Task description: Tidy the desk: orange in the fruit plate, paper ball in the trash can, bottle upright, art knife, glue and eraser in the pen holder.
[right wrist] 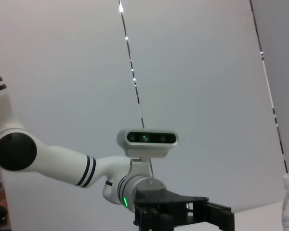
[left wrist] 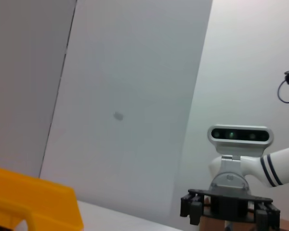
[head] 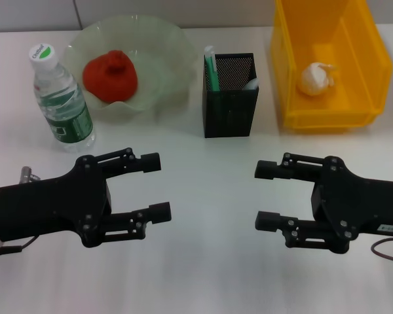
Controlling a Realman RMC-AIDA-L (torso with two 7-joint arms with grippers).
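Jaws wide on left gripper (head: 159, 185) and right gripper (head: 265, 195), facing, well apart, near table (head: 203, 261) front edge

Clear plastic bottle (head: 61, 98), translucent glossy fruit plate (head: 158, 44), black metal-mesh pen holder (head: 230, 95), crumpled paper ball (head: 316, 78).

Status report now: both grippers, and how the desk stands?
Left gripper and right gripper open, empty. Orange in plate, paper ball in bin, bottle upright.

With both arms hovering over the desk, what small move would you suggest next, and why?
Probably none beyond parking: the orange lies in the fruit plate, the paper ball in the yellow bin, the bottle stands upright, and both jaws are open and empty.
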